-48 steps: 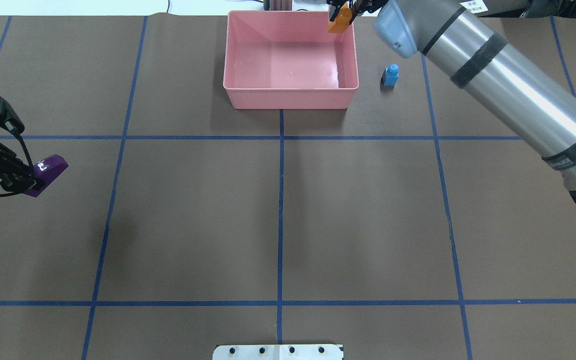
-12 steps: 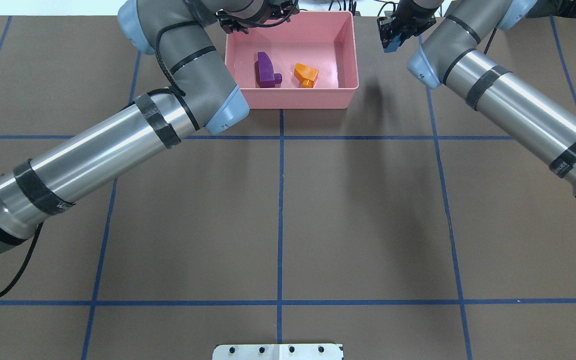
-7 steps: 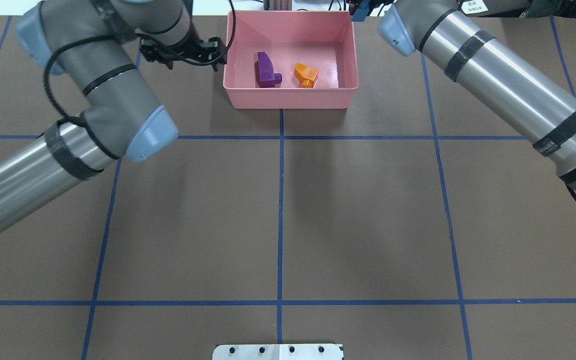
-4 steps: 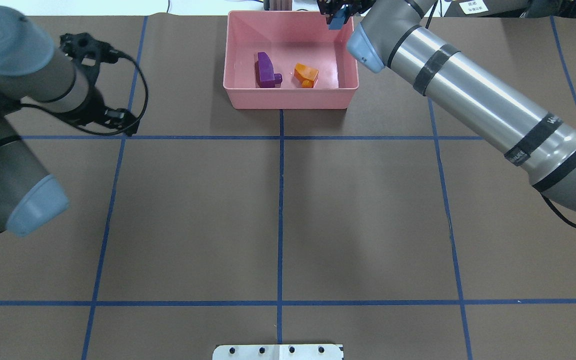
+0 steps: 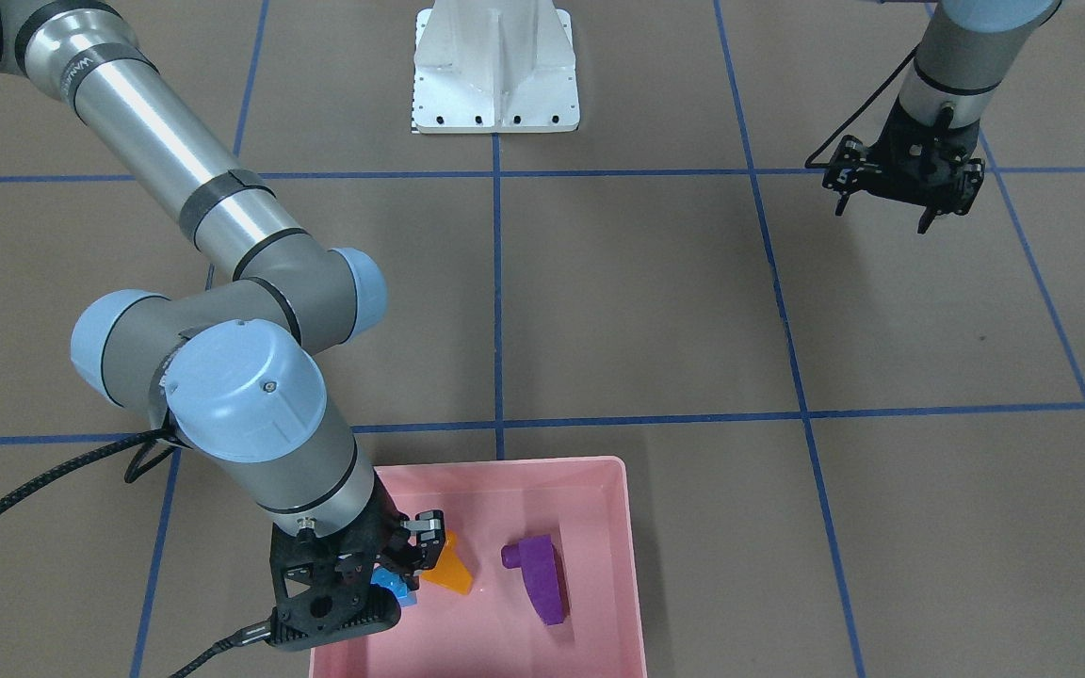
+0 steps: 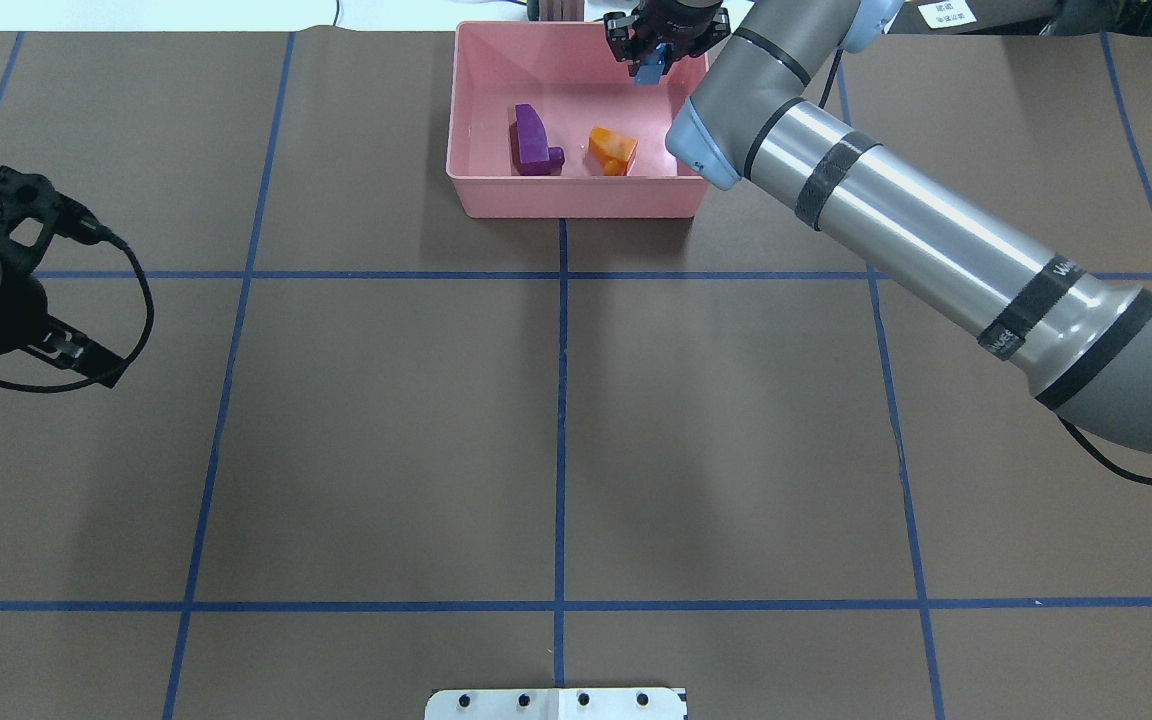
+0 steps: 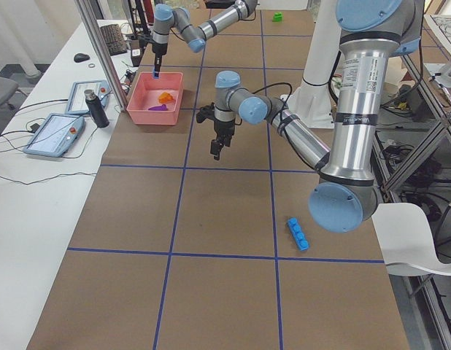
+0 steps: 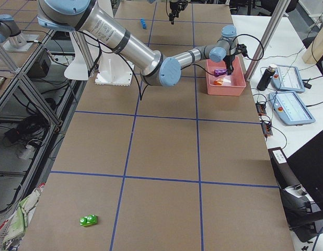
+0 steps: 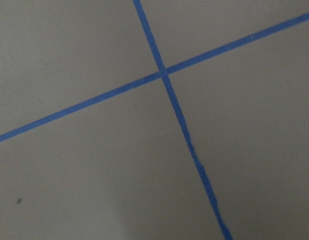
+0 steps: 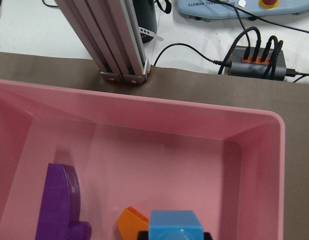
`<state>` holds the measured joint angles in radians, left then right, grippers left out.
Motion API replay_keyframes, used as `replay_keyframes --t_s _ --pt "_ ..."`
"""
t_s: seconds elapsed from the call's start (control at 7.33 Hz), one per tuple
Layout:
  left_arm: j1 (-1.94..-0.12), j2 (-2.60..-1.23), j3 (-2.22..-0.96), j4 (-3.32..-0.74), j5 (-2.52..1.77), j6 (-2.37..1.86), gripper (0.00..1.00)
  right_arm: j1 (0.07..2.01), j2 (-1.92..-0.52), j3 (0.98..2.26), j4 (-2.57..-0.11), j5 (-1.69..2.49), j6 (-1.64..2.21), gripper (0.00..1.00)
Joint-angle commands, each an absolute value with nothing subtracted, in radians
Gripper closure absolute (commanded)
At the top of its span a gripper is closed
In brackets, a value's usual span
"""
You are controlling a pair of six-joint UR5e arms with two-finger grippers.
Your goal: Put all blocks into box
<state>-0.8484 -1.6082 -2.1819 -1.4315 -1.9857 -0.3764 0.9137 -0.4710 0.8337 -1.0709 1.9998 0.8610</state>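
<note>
The right gripper (image 6: 652, 58) is closed on the small blue brick (image 6: 648, 71), pinching it between its fingers with a smooth, flat face toward the wrist camera. It holds the brick over the inside of the box (image 6: 576, 206), toward the box's far right corner; it hangs well above the floor. The box sits at the far edge of the table (image 6: 736, 450), centred on the middle tape line (image 6: 561, 420). In it lie the purple brick (image 6: 533, 140) and, just to its right and apart from it, the orange brick (image 6: 612, 150). In the front view the small blue brick appears right beside the orange one, the gripper partly covering both. The left gripper (image 5: 896, 193) hangs over bare table well away from the box, on the robot's left, with its jaws spread wide and nothing between them. Its wrist camera shows only brown table and a crossing of tape lines. Two bricks are outside the box. The long blue brick (image 7: 297, 233) lies flat on the table at the robot's left end. The green brick (image 8: 89, 221) lies at the right end, far from both grippers.
</note>
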Motion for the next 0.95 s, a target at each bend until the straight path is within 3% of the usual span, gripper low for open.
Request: replay_keyframes --t_s 0.0,0.41,0.82 --pt "-0.848 -1.476 -2.227 -1.433 -2.025 -0.232 0.0 0.91 -0.471 0.834 -1.072 1.994 0.884 0.01" --pt "-0.847 -1.268 -2.23 -1.445 -2.046 0.058 0.0 0.92 -0.492 0.906 -1.118 2.044 0.922 0.01" --pt "-0.833 -1.131 -2.186 -1.44 -2.069 0.225 0.0 0.933 -0.619 1.196 -1.392 2.098 0.907 0.01"
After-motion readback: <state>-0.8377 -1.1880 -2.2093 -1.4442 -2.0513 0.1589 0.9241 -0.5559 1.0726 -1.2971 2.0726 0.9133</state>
